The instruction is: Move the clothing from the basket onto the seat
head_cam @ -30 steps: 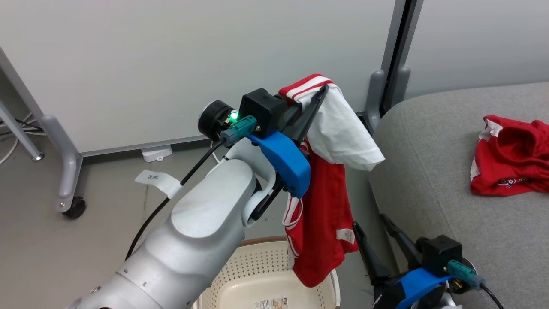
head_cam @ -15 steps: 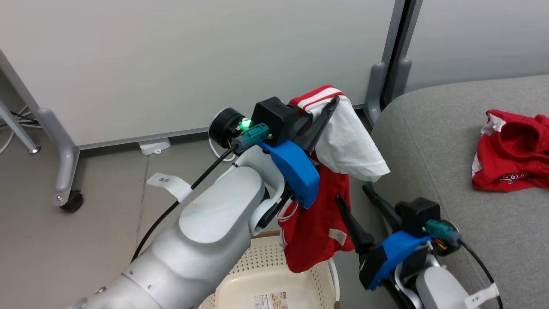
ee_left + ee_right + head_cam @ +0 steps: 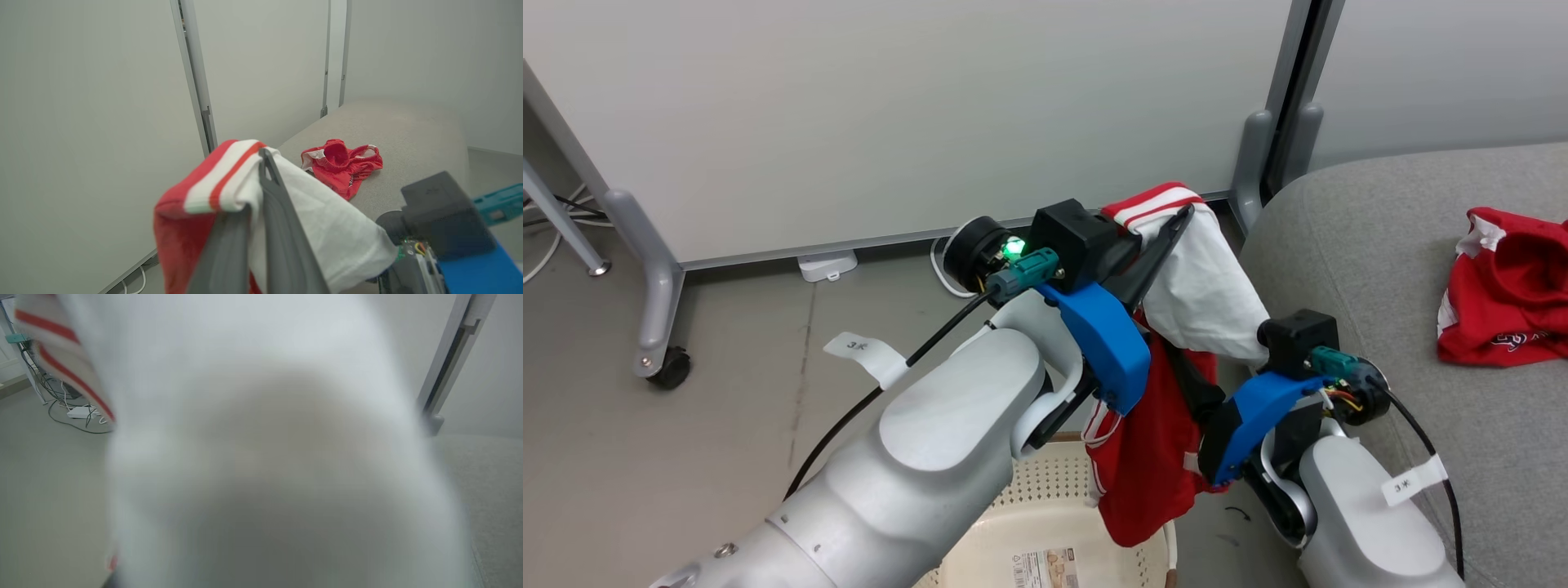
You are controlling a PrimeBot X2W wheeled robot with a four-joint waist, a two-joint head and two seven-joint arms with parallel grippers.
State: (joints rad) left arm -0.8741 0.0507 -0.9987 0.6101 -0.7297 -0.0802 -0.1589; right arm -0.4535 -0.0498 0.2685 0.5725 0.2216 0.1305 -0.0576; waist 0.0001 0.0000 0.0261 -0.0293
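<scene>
My left gripper [image 3: 1176, 224] is raised over the basket [image 3: 1029, 494] and is shut on the red garment with white panels and stripes [image 3: 1205, 294]. Its striped hem sits pinched between the fingers [image 3: 282, 228], and the red part hangs down to the basket's rim. My right gripper [image 3: 1201, 396] pokes into the hanging cloth, which hides one of its fingers. In the right wrist view the blurred white panel [image 3: 265, 437] sits right in front of the lens. The mostly red garment [image 3: 1511, 302] lies crumpled on the grey seat [image 3: 1380, 245].
White partition panels stand behind, with grey legs and a caster [image 3: 670, 367] on the left and a grey post [image 3: 1270, 155] by the seat's corner. A white power adapter [image 3: 825, 265] and cables lie on the floor along the panel.
My right gripper has moved in from the lower right, fingers apart, into the hanging garment. The left gripper keeps its hold. The head view has shifted a little.
</scene>
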